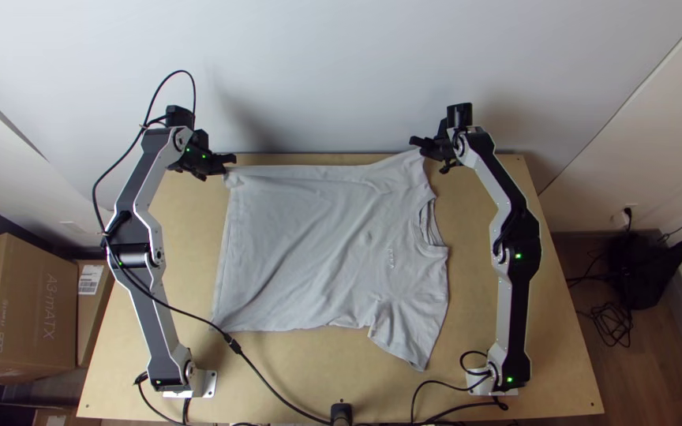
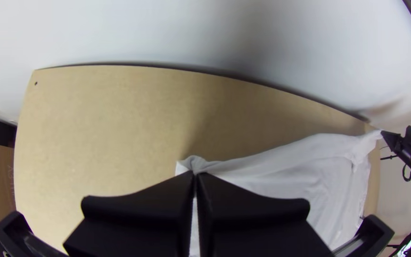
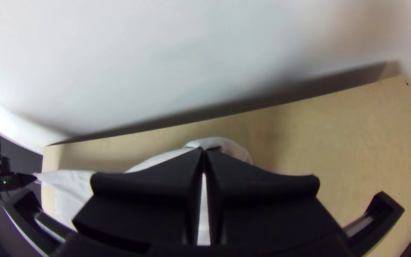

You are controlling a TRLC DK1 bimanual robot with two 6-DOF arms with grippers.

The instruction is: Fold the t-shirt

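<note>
My left gripper [image 1: 230, 164] is at the far left corner of the grey t-shirt [image 1: 309, 244], at its hem end. My right gripper [image 1: 420, 147] is at the far sleeve. The shirt lies spread with light wrinkles, its collar toward the right and the near sleeve flat on the table. In the left wrist view, the left gripper [image 2: 196, 174] is shut on a pinch of the t-shirt [image 2: 281, 166]. The right wrist view has the right gripper [image 3: 204, 151] shut on the sleeve edge of the t-shirt [image 3: 222, 143], fingertips together.
A white wall [image 1: 317, 79] stands along the far edge of the wooden table [image 1: 294, 363]. A black cable [image 1: 270, 385] crosses the near left part of the table. Cardboard boxes [image 1: 25, 315] are on the floor at the left, and a dark bag [image 1: 641, 264] at the right.
</note>
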